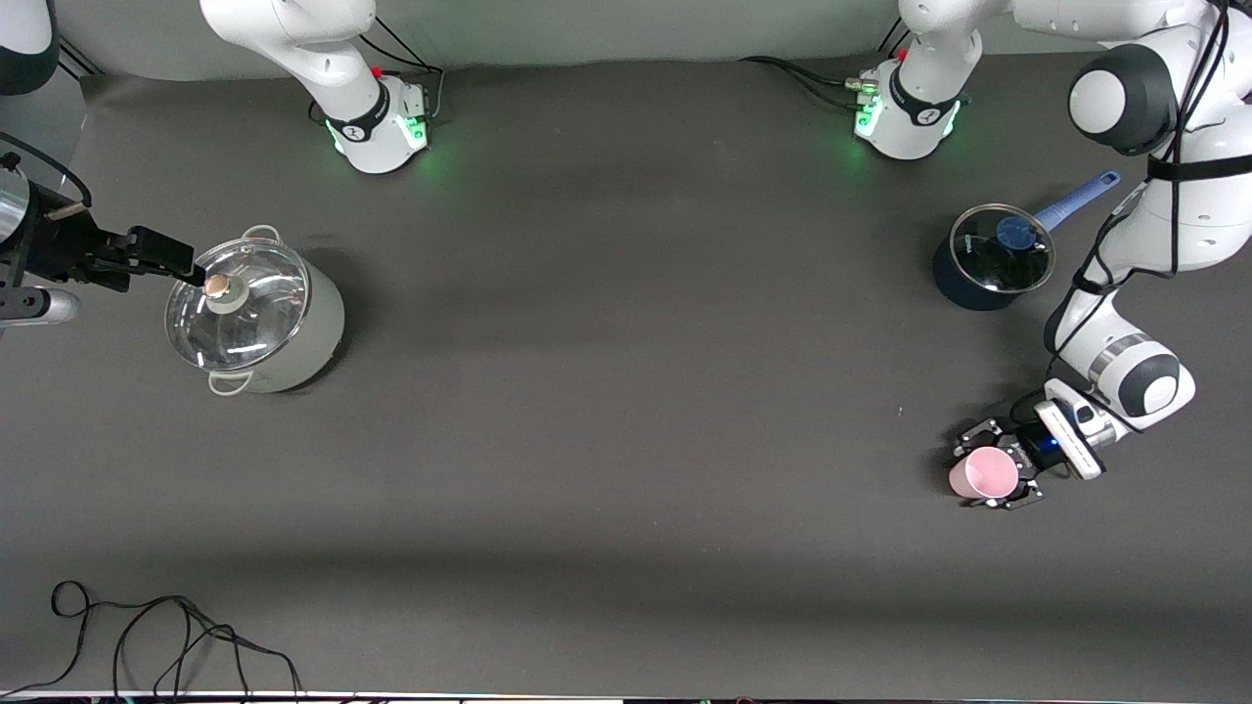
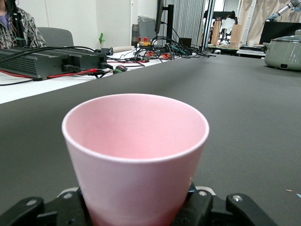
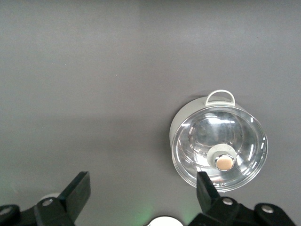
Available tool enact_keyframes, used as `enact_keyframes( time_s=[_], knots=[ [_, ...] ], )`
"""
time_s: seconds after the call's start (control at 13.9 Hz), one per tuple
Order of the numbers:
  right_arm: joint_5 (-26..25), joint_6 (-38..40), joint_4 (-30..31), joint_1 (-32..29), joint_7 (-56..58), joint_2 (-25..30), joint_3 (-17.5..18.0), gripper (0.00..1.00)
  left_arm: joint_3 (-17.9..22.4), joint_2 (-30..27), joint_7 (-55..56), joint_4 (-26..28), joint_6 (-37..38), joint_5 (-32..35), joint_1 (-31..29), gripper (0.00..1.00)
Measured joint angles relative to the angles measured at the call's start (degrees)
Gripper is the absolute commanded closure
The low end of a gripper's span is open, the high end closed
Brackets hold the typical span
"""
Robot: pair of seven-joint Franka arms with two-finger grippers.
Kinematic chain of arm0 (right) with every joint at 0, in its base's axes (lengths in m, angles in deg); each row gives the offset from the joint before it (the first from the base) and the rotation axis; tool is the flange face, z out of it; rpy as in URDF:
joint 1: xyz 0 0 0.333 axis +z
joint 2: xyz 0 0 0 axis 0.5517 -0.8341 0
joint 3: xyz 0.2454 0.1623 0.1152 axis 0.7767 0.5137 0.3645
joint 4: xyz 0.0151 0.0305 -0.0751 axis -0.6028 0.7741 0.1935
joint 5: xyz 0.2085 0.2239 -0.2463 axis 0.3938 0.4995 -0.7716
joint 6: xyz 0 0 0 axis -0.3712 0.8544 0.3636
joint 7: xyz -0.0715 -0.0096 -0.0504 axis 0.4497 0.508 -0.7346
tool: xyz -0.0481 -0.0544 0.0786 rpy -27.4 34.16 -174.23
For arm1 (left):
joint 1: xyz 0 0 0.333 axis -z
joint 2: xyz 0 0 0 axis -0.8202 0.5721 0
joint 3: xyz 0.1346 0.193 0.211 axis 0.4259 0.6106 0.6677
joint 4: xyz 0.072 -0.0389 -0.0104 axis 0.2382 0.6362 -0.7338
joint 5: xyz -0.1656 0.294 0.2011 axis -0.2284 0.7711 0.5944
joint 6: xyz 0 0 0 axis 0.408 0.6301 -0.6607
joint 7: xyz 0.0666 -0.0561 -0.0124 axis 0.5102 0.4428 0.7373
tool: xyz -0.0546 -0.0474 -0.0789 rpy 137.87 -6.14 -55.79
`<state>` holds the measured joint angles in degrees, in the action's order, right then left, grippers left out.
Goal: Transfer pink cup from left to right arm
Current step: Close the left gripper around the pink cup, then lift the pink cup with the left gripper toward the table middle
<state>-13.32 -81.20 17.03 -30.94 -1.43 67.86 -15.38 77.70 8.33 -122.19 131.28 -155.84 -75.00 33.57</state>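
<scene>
Left pincer (image 1: 990,476) clamps pink cup (image 1: 981,473); right pincer (image 1: 161,256) agape.

The left hand (image 1: 990,476) sits low at the left arm's end of the dark desk (image 1: 626,411), its claw-like fingers (image 1: 978,435) closed around the pink cup (image 1: 983,473), whose open mouth faces the front camera. Farther from the camera than the cup stands a dark blue saucepan (image 1: 988,262) with a glass lid and a blue handle. At the right arm's end, the right hand (image 1: 191,271) hangs over the rim of a pale grey-green pot (image 1: 256,315) with a glass lid and a round knob; its fingers stand apart and hold nothing. A loose black cable (image 1: 166,636) lies along the desk's edge nearest the camera.
</scene>
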Motion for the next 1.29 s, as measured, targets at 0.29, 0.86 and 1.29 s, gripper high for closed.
enact_keyframes(
  time_s=[0.29,0.86,1.29],
  knots=[
    [0.0,0.1,0.0,0.0,0.0,0.0,0.0,0.00,-0.1,-0.1,-0.1,0.1,0.0,0.0,0.0,0.54],
    [0.0,0.2,0.0,0.0,0.0,0.0,0.0,0.00,-24.9,-14.8,-0.1,12.4,-31.0,-15.5,1.1,0.57],
    [0.0,0.2,0.0,-0.2,-0.3,0.0,-0.6,0.00,-50.7,-25.6,-0.5,16.7,-55.8,-33.0,2.7,0.57]
  ],
)
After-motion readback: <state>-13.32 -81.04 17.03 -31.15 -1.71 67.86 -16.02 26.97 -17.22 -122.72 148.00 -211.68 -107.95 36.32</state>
